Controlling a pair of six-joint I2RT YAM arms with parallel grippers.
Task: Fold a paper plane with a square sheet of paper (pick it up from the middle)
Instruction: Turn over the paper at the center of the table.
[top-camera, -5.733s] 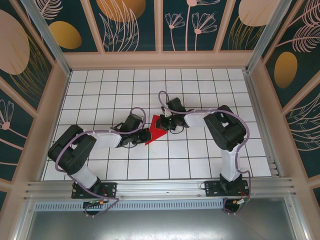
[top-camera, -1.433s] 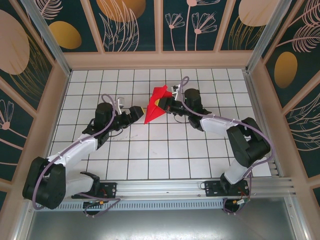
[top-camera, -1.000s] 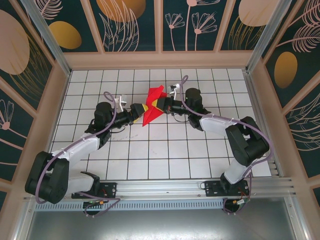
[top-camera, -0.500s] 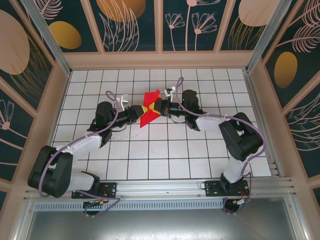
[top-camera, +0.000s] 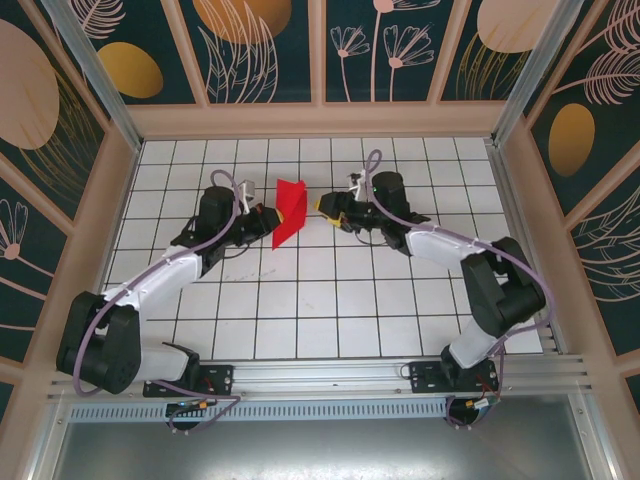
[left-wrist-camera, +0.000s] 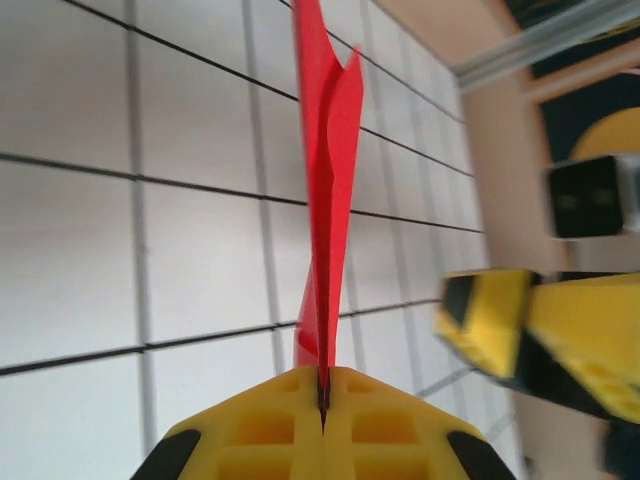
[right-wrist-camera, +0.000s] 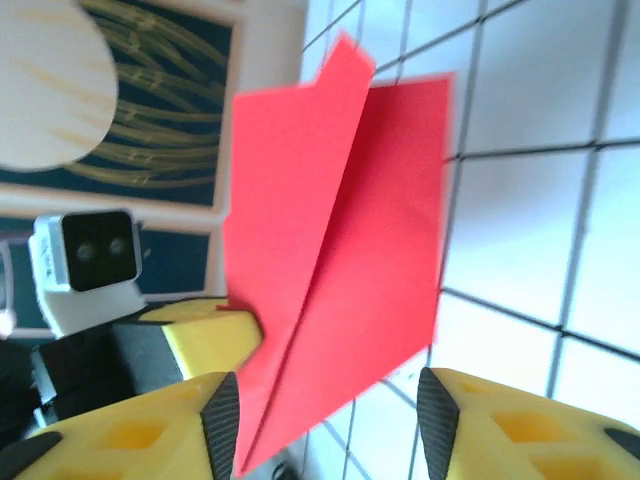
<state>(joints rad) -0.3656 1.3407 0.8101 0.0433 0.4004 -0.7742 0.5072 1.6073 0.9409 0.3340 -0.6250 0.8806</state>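
Left gripper, pinched shut on the folded red paper at upper centre of the frame, holds it alone beside the open-jawed right gripper, so the creases may spring apart.

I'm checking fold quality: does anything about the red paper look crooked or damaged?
Yes. The folded paper, pinched by the left gripper, has uneven layers: one flap's corner pokes past the other layer's top edge. No tear shows.
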